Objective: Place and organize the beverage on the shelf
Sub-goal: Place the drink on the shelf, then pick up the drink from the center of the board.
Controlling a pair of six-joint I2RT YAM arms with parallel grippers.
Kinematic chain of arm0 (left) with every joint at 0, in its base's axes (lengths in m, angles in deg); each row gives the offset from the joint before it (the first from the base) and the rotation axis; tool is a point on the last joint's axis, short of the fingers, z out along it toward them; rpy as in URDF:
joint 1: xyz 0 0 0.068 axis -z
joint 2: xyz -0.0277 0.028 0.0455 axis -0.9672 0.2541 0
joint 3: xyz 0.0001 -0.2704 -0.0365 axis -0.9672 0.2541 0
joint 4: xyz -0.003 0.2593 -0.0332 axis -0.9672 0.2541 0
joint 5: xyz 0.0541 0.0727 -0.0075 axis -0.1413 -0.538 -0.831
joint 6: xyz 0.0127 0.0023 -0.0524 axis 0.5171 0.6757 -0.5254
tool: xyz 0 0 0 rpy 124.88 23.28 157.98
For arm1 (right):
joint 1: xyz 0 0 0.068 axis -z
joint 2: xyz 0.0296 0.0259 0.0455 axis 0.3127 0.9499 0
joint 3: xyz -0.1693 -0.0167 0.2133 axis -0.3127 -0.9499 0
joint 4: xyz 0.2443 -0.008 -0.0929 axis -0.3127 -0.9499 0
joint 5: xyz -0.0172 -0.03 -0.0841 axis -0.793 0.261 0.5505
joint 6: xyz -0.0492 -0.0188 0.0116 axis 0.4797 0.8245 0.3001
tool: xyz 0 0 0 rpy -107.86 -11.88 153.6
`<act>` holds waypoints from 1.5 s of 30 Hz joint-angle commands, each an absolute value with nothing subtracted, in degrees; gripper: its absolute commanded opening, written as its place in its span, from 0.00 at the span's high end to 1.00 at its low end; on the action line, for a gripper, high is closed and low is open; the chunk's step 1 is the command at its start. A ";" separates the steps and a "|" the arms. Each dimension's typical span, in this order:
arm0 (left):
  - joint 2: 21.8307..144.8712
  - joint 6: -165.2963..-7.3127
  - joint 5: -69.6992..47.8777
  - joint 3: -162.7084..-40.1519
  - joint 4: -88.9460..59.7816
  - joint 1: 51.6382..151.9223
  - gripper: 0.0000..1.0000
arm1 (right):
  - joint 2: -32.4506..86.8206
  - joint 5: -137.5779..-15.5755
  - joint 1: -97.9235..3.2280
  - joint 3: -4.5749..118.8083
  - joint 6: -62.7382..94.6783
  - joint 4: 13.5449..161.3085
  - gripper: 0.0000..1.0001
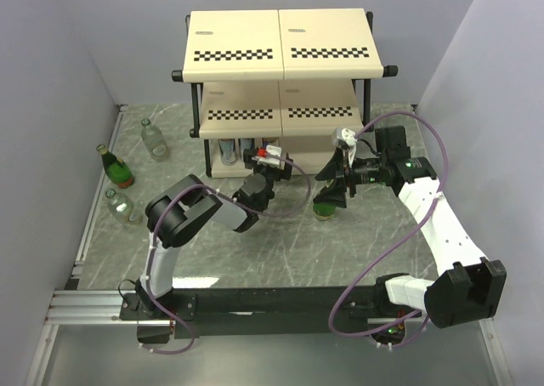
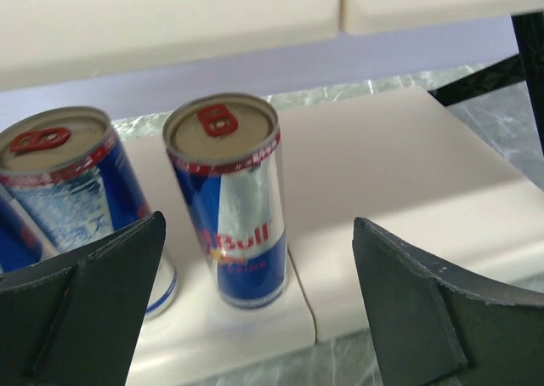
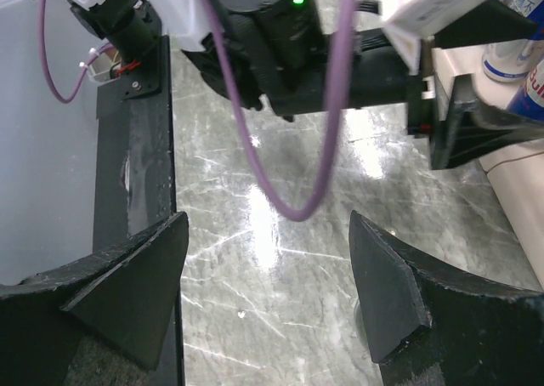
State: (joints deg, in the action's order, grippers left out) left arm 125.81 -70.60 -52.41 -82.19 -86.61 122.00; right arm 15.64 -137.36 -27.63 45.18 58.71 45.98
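The shelf point(image 1: 280, 42) stands at the back of the table. On its lowest board point(image 2: 408, 173) a Red Bull can point(image 2: 229, 203) stands upright, with a second can point(image 2: 64, 173) to its left. My left gripper point(image 2: 259, 229) is open just in front of the first can, both fingers apart from it. In the top view the left gripper point(image 1: 259, 167) sits at the lowest tier by the cans point(image 1: 231, 150). My right gripper point(image 3: 268, 224) is open over the marble table, nothing between its fingers. It hovers point(image 1: 333, 186) just above a green bottle point(image 1: 325, 207) standing right of the left arm.
A green bottle point(image 1: 115, 167) and two clear bottles point(image 1: 155, 139) point(image 1: 121, 206) stand on the table at the left. Grey walls close in both sides. The left arm's purple cable point(image 3: 297, 207) hangs across the right wrist view. The right half of the lowest board is bare.
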 commanded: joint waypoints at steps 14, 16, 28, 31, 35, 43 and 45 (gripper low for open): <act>109.29 -67.60 -57.93 -66.45 -118.57 129.85 0.01 | 14.84 -136.44 -26.75 47.23 59.70 46.27 0.18; 104.40 -68.65 -57.06 -61.81 -116.29 130.65 0.01 | 14.40 -135.39 -26.66 47.22 60.05 46.45 0.18; 55.44 -91.24 -11.21 -51.31 -52.70 124.25 0.03 | 6.23 -126.68 -23.94 45.03 58.21 52.68 0.10; 49.63 -92.74 -3.53 -54.29 -39.96 121.25 0.03 | 3.59 -125.98 -22.80 43.36 56.98 55.85 0.09; 46.18 -92.22 -4.14 -61.06 -25.25 118.62 0.01 | 0.60 -126.50 -21.39 40.64 56.18 58.84 0.08; 51.88 -86.61 -12.56 -77.24 -2.04 117.38 0.03 | 0.77 -130.11 -18.49 41.41 60.30 55.60 0.05; 52.68 -84.67 -14.94 -79.52 2.78 117.29 0.06 | 1.91 -129.67 -18.48 42.39 61.71 52.97 0.06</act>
State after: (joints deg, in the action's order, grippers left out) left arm 51.76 -88.72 -11.03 -75.32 -9.69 117.63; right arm 0.74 -128.48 -18.97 40.05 58.71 55.40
